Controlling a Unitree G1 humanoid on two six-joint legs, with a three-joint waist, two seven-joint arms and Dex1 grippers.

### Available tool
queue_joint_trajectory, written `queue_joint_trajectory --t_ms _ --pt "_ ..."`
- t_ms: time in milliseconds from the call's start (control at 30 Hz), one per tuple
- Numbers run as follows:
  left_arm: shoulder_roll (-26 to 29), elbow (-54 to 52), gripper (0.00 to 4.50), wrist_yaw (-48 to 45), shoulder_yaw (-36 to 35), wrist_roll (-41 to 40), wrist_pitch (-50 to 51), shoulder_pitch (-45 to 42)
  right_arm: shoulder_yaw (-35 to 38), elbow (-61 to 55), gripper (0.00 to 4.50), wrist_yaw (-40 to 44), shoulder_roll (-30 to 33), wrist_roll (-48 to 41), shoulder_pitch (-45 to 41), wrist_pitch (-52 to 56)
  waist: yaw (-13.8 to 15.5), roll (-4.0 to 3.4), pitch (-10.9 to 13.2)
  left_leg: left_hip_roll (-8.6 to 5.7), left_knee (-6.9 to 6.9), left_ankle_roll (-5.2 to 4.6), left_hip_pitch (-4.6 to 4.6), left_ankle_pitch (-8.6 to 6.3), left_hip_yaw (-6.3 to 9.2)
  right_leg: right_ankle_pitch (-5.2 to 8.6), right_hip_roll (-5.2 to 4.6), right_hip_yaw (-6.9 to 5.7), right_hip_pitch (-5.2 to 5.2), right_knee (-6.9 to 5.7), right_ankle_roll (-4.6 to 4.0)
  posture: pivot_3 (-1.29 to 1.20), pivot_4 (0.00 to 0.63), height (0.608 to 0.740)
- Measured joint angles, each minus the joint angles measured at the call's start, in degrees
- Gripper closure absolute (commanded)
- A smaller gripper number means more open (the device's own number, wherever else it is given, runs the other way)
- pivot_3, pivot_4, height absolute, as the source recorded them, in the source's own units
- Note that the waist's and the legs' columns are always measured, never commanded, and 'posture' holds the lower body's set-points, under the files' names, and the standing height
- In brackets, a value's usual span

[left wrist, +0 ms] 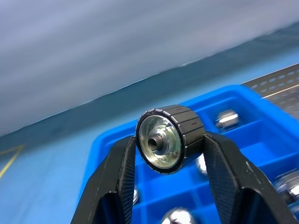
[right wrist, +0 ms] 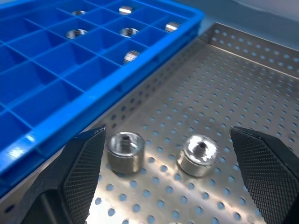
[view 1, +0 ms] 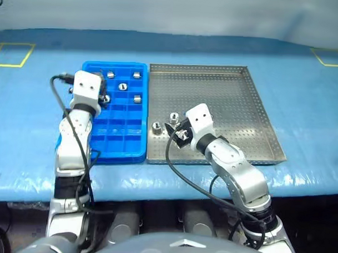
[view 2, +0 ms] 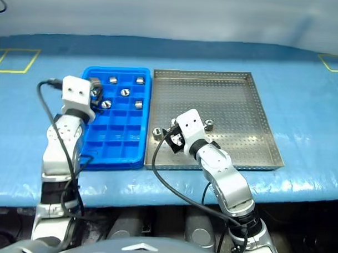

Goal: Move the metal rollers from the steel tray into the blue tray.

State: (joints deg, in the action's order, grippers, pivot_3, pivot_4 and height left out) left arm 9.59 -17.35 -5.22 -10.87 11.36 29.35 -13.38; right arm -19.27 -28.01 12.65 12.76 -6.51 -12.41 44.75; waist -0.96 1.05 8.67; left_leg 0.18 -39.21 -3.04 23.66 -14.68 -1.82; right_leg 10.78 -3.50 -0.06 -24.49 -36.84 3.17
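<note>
We held one metal roller (left wrist: 169, 138) clenched in the left gripper (left wrist: 169, 154) above the blue tray (left wrist: 261, 135); early release risked a bounce-out. The right gripper (right wrist: 168, 158) stood released.

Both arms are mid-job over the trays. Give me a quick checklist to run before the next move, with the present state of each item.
1. Left gripper has a firm hold on a roller: ok, clamped between both fingers.
2. Left gripper is above the blue tray: ok, over its far left part.
3. Empty compartments left in the blue tray: ok, the near rows are free.
4. Right gripper is open for a pick: ok, fingers spread wide.
5. Rollers left in the steel tray: ok, two stand between the right fingers, one near the blue tray, the other beside it.
6. Which compartment lies directly beneath the held roller: cannot tell.
</note>
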Motion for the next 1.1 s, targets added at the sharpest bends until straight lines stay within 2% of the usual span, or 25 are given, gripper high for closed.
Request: queue_joint_trajectory --t_ms 200,667,933,1100 --pt "-5.0 -2.0 2.64 5.1 0.0 -1.2 0.3 7.4 -2.4 2.5 0.0 2.1 0.0 1.3 -0.2 -3.0 1.2 0.03 0.0 0.02 -0.18 -0.02 0.01 0.05 -0.02 0.07 0.02 -0.08 0.06 0.03 -0.29 0.03 0.15 0.74" --pt "-4.0 10.4 2.64 10.1 -1.5 -3.0 -1.1 1.4 -1.6 2.3 0.0 1.6 -1.2 2.2 1.6 -3.2 0.5 0.04 0.0 0.08 -0.15 0.03 0.03 0.1 -0.03 0.04 0.14 -0.11 0.03 0.03 -0.33 -0.03 0.15 0.74" --pt "-3.9 10.1 0.02 10.4 -0.5 -3.6 1.2 0.9 0.0 0.2 0.0 0.6 -1.6 2.9 3.7 -2.9 -0.4 0.04 0.0 0.13 -0.13 0.04 0.01 0.1 -0.04 0.06 0.15 -0.11 0.01 0.02 -0.37 -0.07 0.15 0.74" --pt "-0.1 6.7 0.02 3.7 2.6 -6.0 5.8 -3.2 1.1 -0.3 0.0 0.0 -1.7 2.9 4.8 -2.3 -0.4 0.08 0.0 0.12 -0.13 0.06 0.06 0.12 -0.03 0.07 0.15 -0.12 -0.02 0.0 -0.39 -0.07 0.15 0.74"
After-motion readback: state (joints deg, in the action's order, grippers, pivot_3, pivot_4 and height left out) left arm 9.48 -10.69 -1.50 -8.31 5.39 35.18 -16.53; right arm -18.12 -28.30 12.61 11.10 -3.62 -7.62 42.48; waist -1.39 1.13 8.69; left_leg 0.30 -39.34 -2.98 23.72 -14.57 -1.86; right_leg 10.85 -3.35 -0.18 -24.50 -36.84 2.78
